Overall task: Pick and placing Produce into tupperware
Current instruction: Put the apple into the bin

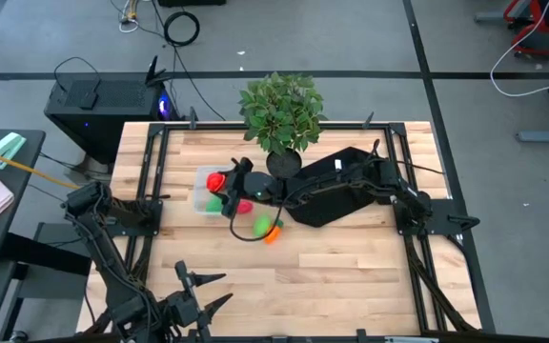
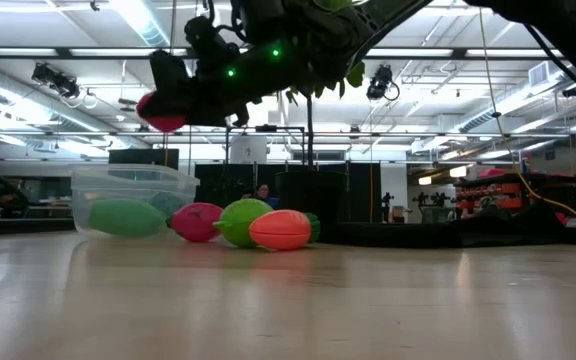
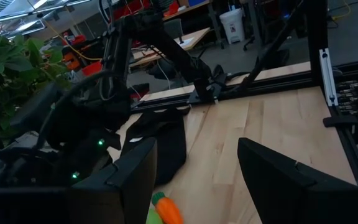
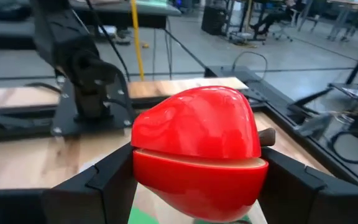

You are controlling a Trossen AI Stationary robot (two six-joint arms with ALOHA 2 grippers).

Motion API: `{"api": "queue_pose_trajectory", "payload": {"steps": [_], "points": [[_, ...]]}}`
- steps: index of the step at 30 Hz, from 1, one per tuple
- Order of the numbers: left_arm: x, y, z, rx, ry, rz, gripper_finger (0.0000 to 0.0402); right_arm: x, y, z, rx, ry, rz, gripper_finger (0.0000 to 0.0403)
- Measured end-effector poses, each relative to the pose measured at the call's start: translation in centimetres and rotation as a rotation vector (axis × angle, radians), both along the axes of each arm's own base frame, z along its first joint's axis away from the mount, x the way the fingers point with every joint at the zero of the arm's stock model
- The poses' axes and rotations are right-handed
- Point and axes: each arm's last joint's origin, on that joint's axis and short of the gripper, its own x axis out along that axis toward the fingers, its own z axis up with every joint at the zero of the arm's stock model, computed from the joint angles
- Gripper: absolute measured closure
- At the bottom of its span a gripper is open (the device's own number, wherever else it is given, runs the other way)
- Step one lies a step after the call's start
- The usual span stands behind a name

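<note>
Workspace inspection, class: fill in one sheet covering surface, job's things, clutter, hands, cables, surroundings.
Surface: wooden table, black cloth under the right arm.
Job's things: red fruit in the right hand; tub holding a green piece; pink piece, green piece and orange piece beside the tub.
Clutter: potted plant.
Hands: right hand over the tub, shut on the fruit; left hand open, at the near edge.
Cables: on the floor.
Surroundings: black box, workshop.

Your robot had two dark arms built from black jointed links, with black cables running along them. Small green lights glowed on the right arm. The right gripper (image 4: pixel 197 180) had wide, flat, matte black fingers (image 4: pixel 101 186).
</note>
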Motion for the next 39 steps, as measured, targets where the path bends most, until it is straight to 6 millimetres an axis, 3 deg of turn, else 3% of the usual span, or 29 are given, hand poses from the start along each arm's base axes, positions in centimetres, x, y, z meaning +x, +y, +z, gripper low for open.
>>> {"api": "queue_pose_trajectory", "payload": {"steps": [22,27,32,39], "points": [[0.1,0.0,0.0,-0.003,-0.002,0.002,0.0171,0.2,-0.2,0.3,0.123,-0.042,0.055,0.0131],[0.1,0.0,0.0,0.005,-0.001,0.003,0.0171,2.1,-0.3,0.2,0.113,-0.01,0.078,0.013],[0.1,0.0,0.0,0.001,-0.002,0.002,0.0171,3.9,-0.2,-1.4,0.095,0.112,0.066,0.013],[-0.4,-0.3,0.0,-0.003,-0.004,-0.012,0.0171,4.7,-1.1,-2.5,0.105,0.186,0.012,0.013]]}}
